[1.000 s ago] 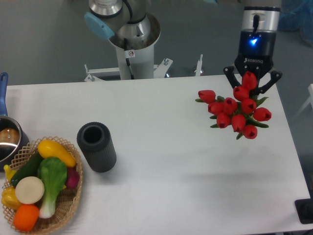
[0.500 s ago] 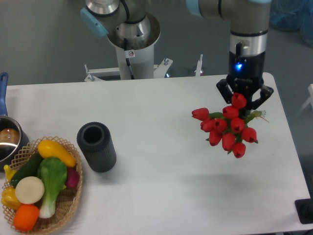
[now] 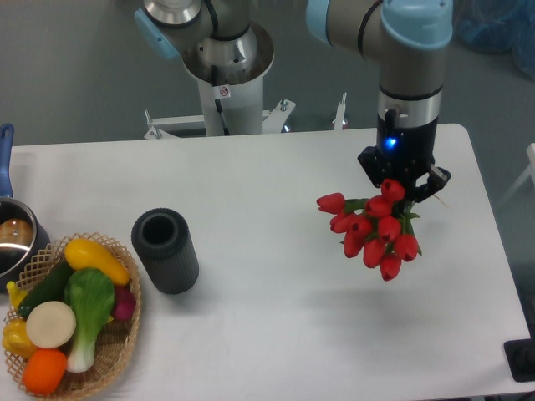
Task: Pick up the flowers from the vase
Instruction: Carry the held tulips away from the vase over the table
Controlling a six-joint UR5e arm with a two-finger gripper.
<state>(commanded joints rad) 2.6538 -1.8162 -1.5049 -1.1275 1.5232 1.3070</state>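
Matt ribbed vase point(image 3: 165, 251), woven wicker basket point(image 3: 117, 351).

Readable text: none.
Sticker point(image 3: 224, 90), arm base column, upper centre: red-and-white mark, too small to read.

There is one fixed camera only. It looks from high above the front edge of the white rectangular table point(image 3: 276, 317), facing down and toward the white robot base column point(image 3: 224, 83) at the far side. It sees almost the whole tabletop.
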